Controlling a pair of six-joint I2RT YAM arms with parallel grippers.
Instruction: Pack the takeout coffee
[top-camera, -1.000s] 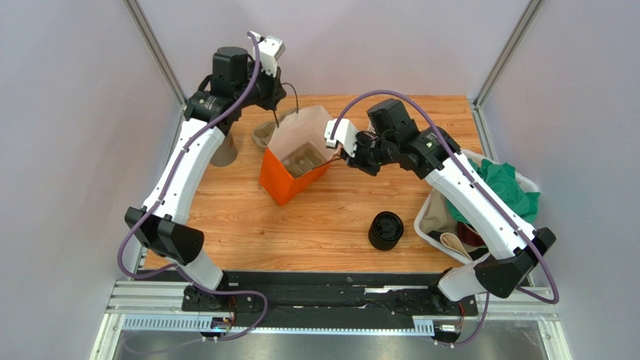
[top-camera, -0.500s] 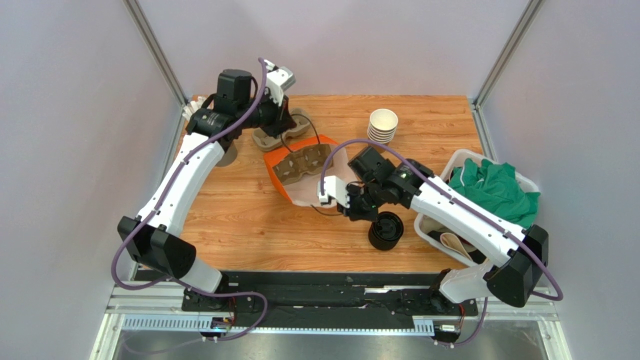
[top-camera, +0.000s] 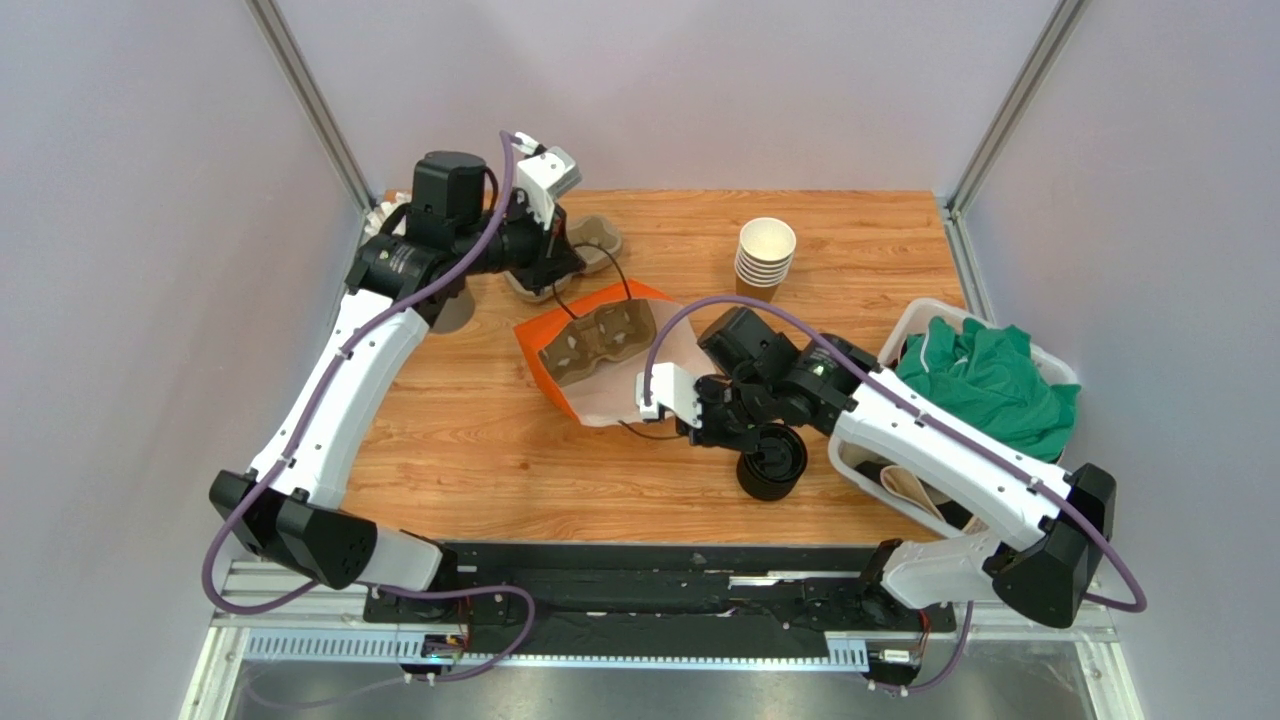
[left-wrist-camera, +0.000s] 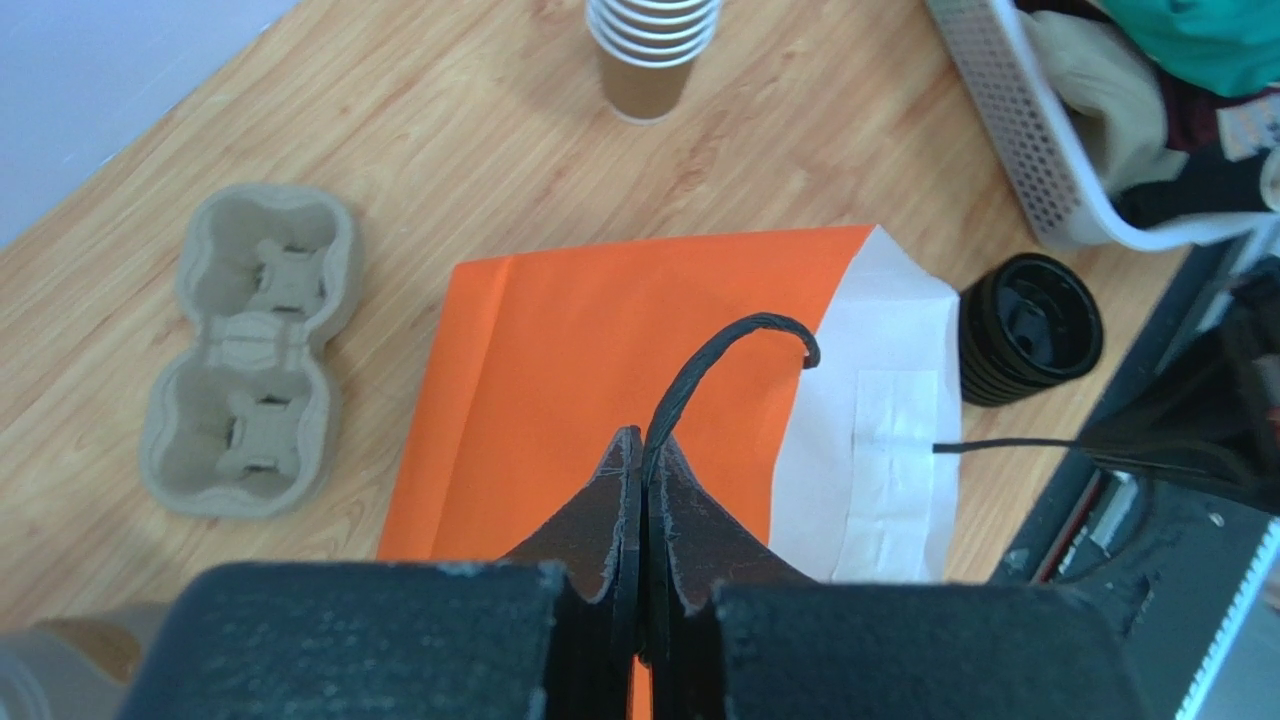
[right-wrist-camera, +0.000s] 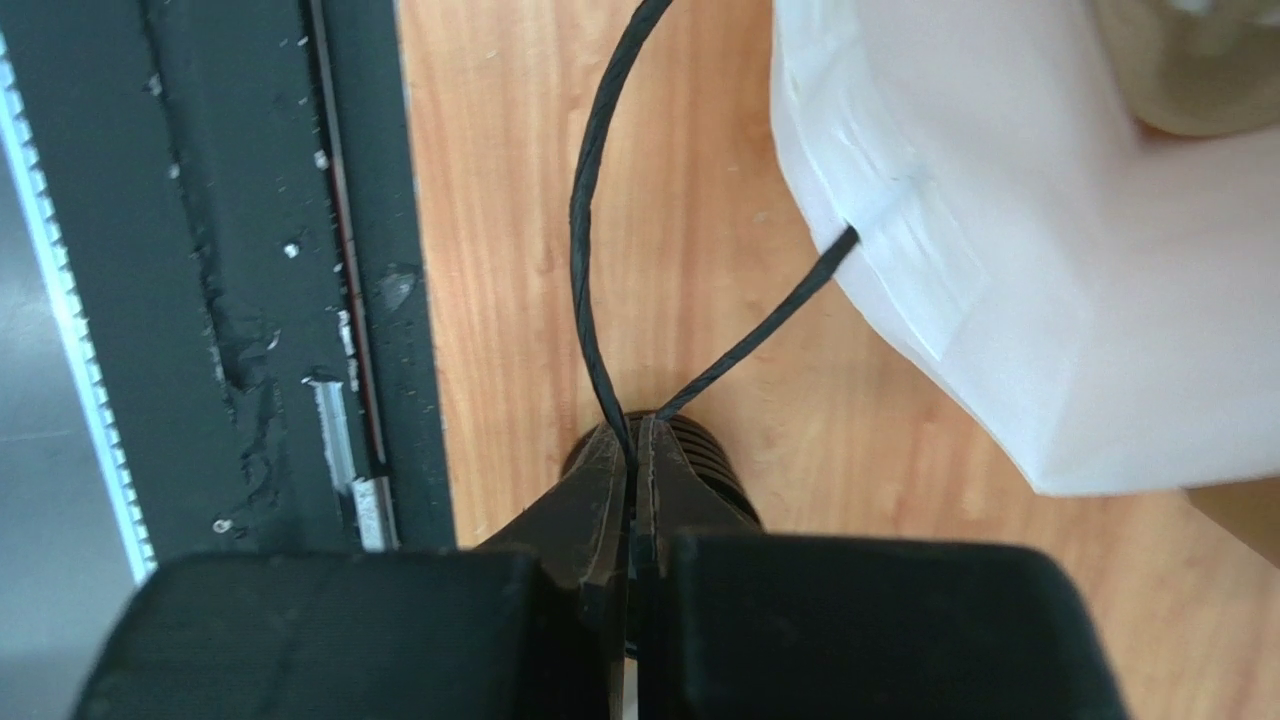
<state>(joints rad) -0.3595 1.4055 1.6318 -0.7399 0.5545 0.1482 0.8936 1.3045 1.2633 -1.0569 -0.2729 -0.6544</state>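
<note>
The orange paper bag (top-camera: 544, 342) hangs low over the table with its mouth open, white inside, and a cardboard cup carrier (top-camera: 601, 333) shows in it. My left gripper (top-camera: 559, 248) is shut on one black cord handle (left-wrist-camera: 721, 353) at the bag's far side. My right gripper (top-camera: 684, 420) is shut on the other handle (right-wrist-camera: 586, 225) at the near side. The bag also shows in the left wrist view (left-wrist-camera: 601, 345) and the right wrist view (right-wrist-camera: 977, 225). A cup (top-camera: 454, 309) stands mostly hidden under my left arm; I cannot tell whether it has a lid.
A stack of black lids (top-camera: 774, 458) sits just right of my right gripper. A stack of lidless brown cups (top-camera: 765, 251) stands at the back. A second cardboard carrier (left-wrist-camera: 248, 353) lies behind the bag. A white basket (top-camera: 917, 323) of cloths is at the right edge.
The bag has gone from upright to low and stretched open. My right gripper pulled its handle toward the near edge, beside the lids. My left gripper moved toward the near edge too.
</note>
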